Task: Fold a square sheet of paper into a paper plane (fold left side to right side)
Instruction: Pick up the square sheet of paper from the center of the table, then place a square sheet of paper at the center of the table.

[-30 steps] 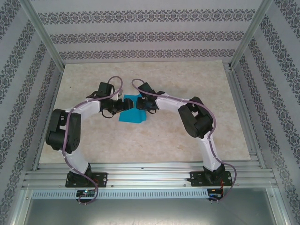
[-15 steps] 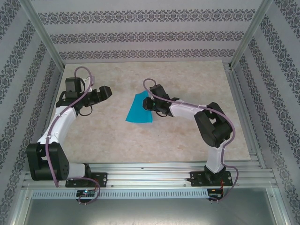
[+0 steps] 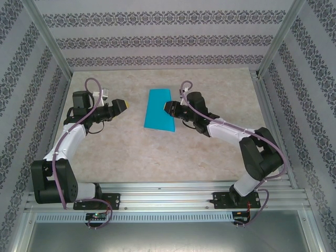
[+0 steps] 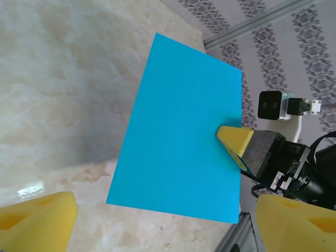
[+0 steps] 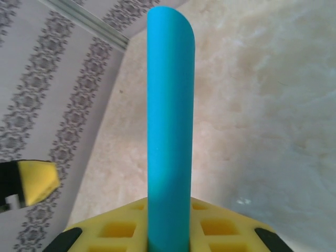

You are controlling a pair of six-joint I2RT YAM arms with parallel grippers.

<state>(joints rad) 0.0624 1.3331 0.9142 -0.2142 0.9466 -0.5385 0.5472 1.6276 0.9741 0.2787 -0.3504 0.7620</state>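
Top external | square sheet of paper (image 3: pixel 159 110), unfolded, upper centre of desk (image 3: pixel 157 157) | right end effector (image 3: pixel 169 107) clamps its right edge | left end effector (image 3: pixel 122 105) gapes empty, apart | we'd align edges, then press crease.

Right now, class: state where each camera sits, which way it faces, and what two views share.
Top external: above, behind the bases, looking down at the table; left arm, right arm show.
Left wrist: on left arm, facing the blue paper; open left claw below.
Right wrist: on right arm, along the paper's edge; right claw grips it.
Shared by all: the paper.
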